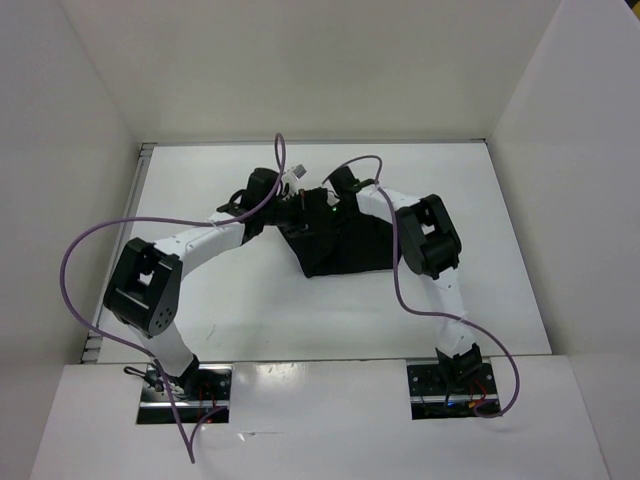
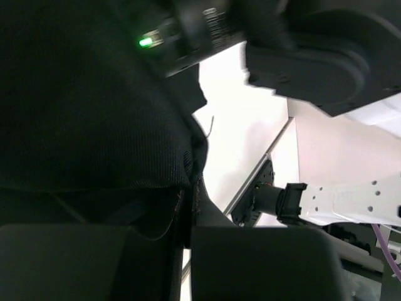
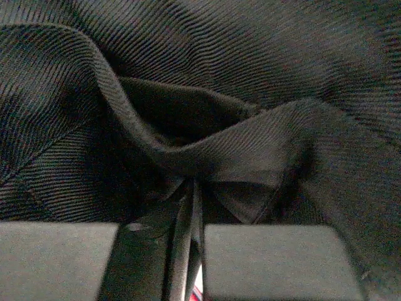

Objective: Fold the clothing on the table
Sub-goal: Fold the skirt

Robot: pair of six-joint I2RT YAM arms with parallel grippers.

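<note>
- Clothing (image 1: 345, 250) (black, finely ribbed) is seen bunched near the middle of the white desk (image 1: 250, 310), between the two arms.
- Its far edge is gathered up where both sets of fingers meet, close together.
- The left fingers (image 2: 207, 263) are closed almost fully, and a thin edge of the fabric is caught between them.
- The right fingers (image 3: 225, 263) are drawn narrowly together on a raised fold, which is pinched in the gap and puckered above it.
- The near part of the cloth is supported by the desk.

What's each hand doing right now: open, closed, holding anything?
Left hand: closed, pinching an edge of the clothing.
Right hand: closed, pinching a fold of the clothing.
</note>
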